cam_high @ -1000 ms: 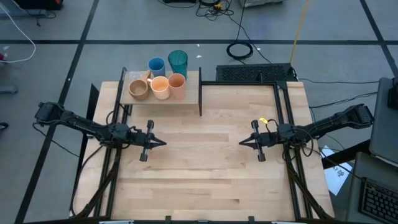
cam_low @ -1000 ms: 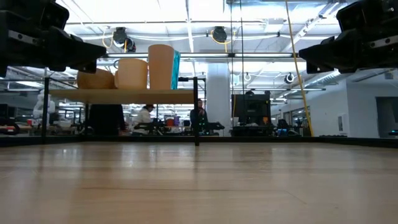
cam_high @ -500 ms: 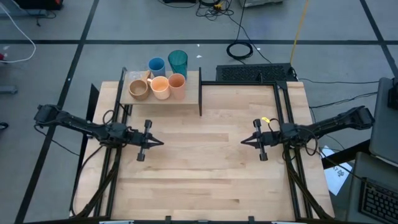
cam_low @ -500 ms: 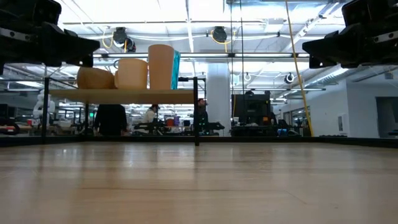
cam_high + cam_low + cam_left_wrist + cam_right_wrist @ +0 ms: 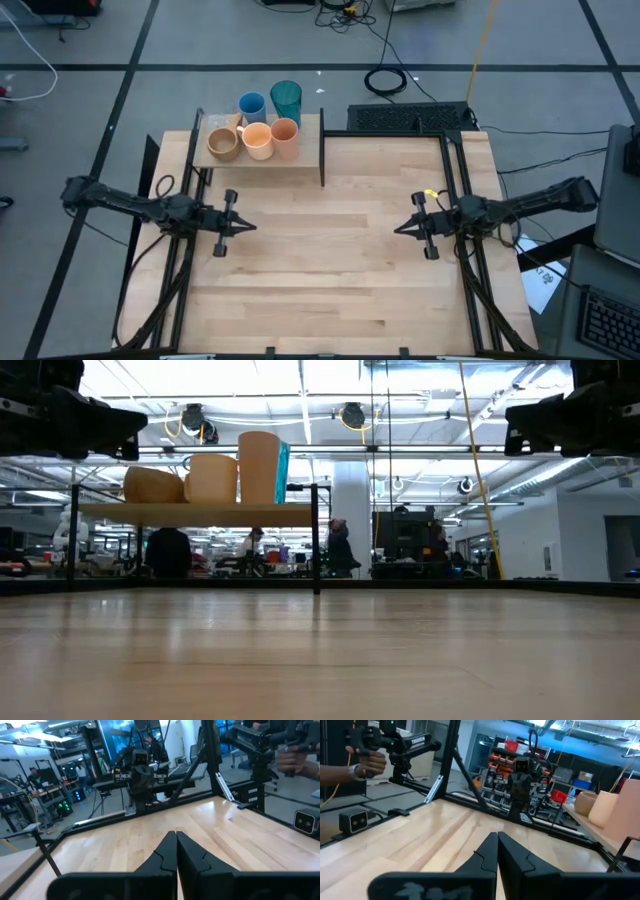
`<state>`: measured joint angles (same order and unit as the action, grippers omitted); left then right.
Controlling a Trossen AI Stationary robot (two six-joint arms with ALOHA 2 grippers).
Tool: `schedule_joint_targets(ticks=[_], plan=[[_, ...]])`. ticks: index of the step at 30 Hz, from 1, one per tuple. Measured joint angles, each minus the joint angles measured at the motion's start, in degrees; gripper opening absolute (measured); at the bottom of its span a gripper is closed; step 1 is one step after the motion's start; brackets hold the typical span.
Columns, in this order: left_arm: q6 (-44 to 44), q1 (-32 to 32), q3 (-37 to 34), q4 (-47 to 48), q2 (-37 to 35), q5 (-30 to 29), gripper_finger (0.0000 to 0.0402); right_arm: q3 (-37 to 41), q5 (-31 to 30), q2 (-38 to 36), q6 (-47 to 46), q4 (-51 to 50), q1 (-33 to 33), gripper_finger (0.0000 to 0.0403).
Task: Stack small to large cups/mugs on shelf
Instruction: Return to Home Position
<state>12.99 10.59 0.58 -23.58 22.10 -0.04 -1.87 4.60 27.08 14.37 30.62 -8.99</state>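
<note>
High view, left side: left gripper [image 5: 246, 226] hangs over the light-wood tabletop [image 5: 330, 280], pointing toward the table's middle. In the left wrist view its two dark fingers [image 5: 165, 855] are pressed together to a point, nothing between them.

Back left of table: flat light-wood shelf board with thin black uprights [image 5: 306, 152]. All cups sit on it.
- Front row: tan handled mug [image 5: 222, 144], then peach-orange mug [image 5: 258, 140] touching or just beside it, then taller orange cup [image 5: 285, 135] close against that.
- Back row: shorter blue cup [image 5: 251, 105], then tall translucent teal tumbler [image 5: 286, 98] just beside it.
- Low view: front row rises in height from tan to orange; only a teal sliver shows behind the orange cup; blue cup hidden.

Right side: right gripper [image 5: 399, 229] hangs over the tabletop, well apart from the left one and facing it. Its fingers [image 5: 487, 854] are likewise closed tight, empty.

A person's hand [image 5: 367, 762] grips a dark handle beyond the table edge.
</note>
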Motion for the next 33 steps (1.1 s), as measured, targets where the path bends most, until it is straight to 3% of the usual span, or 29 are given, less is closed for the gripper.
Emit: schedule_joint_targets(ticks=[33], plan=[[-0.1, 0.0, 0.0, 3.0, -2.7, -2.5, 0.0, 0.0, 0.0, -22.4, 0.8, -20.1, 6.1, 0.0]])
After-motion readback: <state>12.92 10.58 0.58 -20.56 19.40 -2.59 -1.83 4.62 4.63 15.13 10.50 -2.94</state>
